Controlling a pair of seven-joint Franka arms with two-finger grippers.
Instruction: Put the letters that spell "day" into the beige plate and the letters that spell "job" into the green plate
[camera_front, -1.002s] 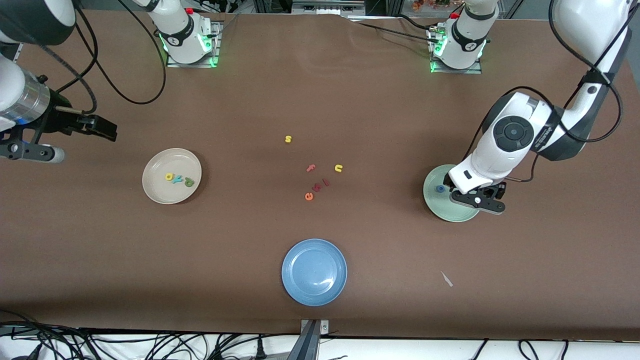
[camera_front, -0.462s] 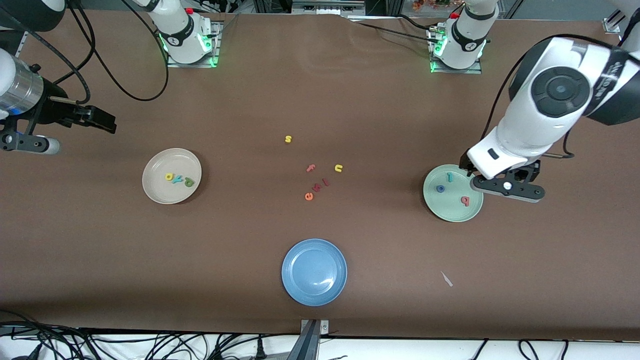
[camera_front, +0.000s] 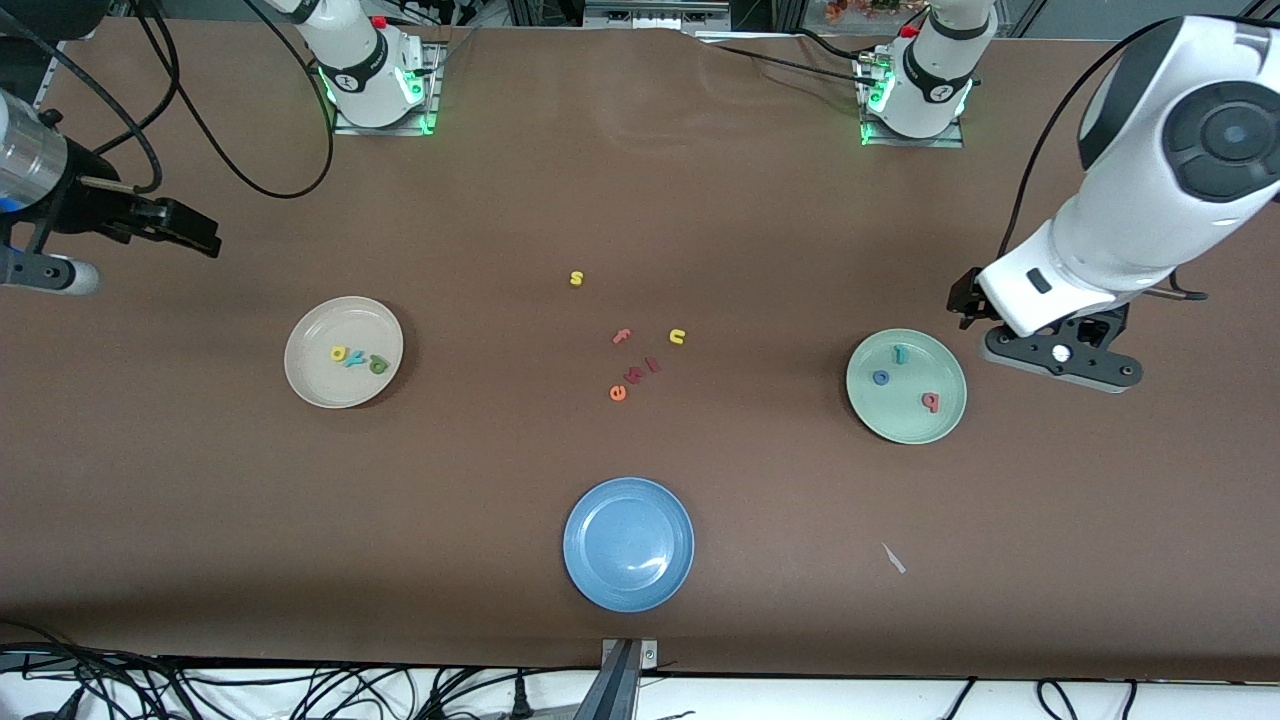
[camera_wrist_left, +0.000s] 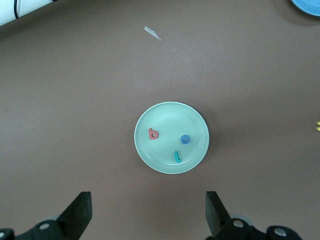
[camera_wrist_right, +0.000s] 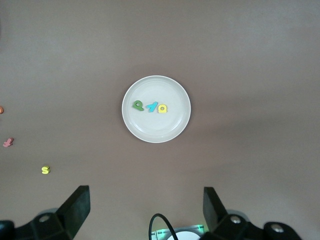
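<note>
Even overhead light is falling across the brown table (camera_front: 640, 200), casting soft, short shadows beside the plates. Nothing is glaring, and all three views are staying sharp.

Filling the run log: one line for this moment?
beige plate: d,a,y in | green plate: j,o,b in | left gripper open | right gripper open

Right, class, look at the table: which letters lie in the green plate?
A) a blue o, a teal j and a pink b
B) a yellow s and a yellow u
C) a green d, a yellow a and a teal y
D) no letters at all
A: the green plate holds the blue o, the teal j and the pink b, which the left wrist view also shows.
</note>
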